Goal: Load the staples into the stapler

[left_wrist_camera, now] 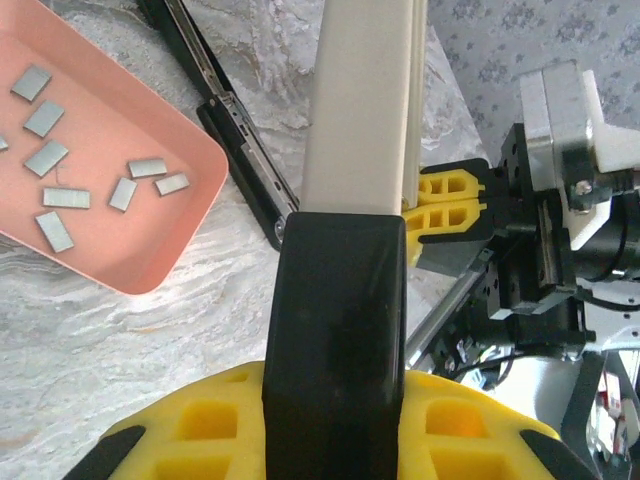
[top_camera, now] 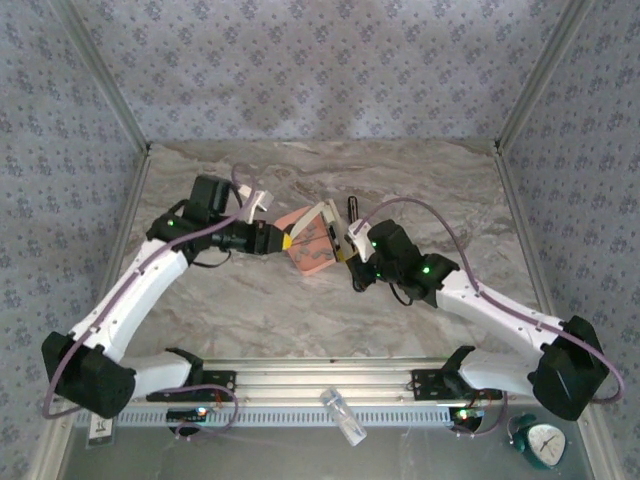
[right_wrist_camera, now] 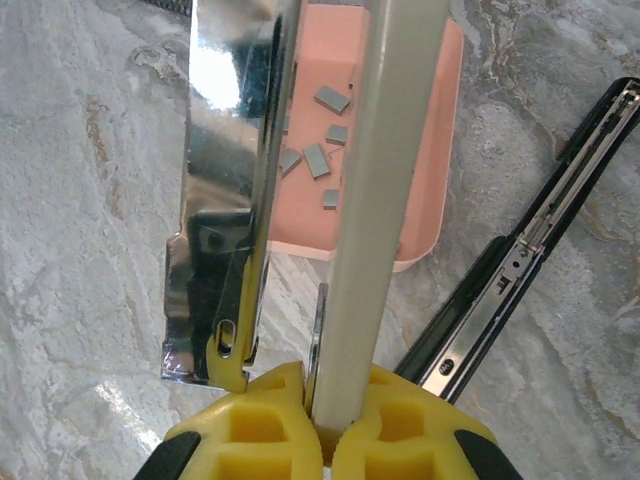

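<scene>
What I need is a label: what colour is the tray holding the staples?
The shallow tray is salmon-orange, clearest in the left wrist view.

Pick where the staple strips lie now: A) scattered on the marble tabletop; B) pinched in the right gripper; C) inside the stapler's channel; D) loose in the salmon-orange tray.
D: the small grey staples lie loose on the floor of the salmon-orange tray, inside its raised rim.
</scene>
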{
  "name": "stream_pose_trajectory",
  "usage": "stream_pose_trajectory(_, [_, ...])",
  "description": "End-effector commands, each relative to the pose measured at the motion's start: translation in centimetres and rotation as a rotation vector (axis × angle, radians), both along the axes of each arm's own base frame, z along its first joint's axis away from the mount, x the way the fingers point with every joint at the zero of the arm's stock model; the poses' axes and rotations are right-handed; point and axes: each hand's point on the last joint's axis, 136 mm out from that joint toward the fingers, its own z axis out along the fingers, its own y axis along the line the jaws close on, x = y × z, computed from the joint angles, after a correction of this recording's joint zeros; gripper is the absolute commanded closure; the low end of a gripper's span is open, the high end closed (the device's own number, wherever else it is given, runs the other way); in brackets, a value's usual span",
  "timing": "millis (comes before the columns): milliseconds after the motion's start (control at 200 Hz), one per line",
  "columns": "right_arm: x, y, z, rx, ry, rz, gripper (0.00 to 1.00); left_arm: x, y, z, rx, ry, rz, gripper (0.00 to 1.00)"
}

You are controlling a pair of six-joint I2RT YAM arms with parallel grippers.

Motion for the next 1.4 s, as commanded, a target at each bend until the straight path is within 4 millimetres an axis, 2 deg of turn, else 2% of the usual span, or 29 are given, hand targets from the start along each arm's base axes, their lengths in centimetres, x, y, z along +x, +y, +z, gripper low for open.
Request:
stream_pose_trajectory(0, [-2.9,-4.0,-4.0,-0.265,0.088,0.02,1.0,4.5,4.6,3.6,0.108,-0.185,0.091,0.96])
stream_pose_trajectory(160, [-2.5,-4.9,-3.3,-0.362,0.008,0.038,1.0,4.3,6.4,4.4,0.121,-0.175,0.033,1.0])
stream_pose_trajectory(245, [-2.7,-6.5,-3.3,-0.481,-0.005,0.07,1.0,3.8,7.3,4.4,0.122,-0.169,0.016,1.0])
stream_pose_trajectory(320, [-1.9,-7.9,-2.5,-0.597,-0.067,0.102,1.0,3.2,7.8,4.2,0.146,-0.184,-0.003,1.0])
stream_pose_trajectory(495, [-0.6,-10.9,-1.2,-0.855,-0.199,0.204,1.0,2.0,8.6,3.9,0.216,-0.226,-0.047,1.0])
stream_pose_trajectory(635, [0.7,-12.0,-0.2,-1.003,-0.341,0.302,1.0,0.8,8.4,3.5,0.219,-0.236,-0.084,1.0])
stream_pose_trajectory(790, [2.5,-12.5,0.6,-1.081,-0.484,0.371,1.0,-0.7,8.5,2.8,0.236,-0.238,-0.121,1.0])
stream_pose_trajectory(989, [3.5,-11.7,-0.4,-1.082,-0.54,0.431,1.0,-1.8,7.9,1.7,0.293,-0.241,-0.18,1.0])
stream_pose_trajectory(1234, [4.1,-10.6,-3.9,-1.077,-0.528,0.497,1.0,-2.5,6.9,1.4,0.345,-0.224,-0.229,1.0])
stream_pose_trajectory(1394, [4.2,-10.3,-5.5,-1.055,-0.513,0.509,0.88,-2.5,5.9,2.3,0.317,-0.221,-0.214,1.0])
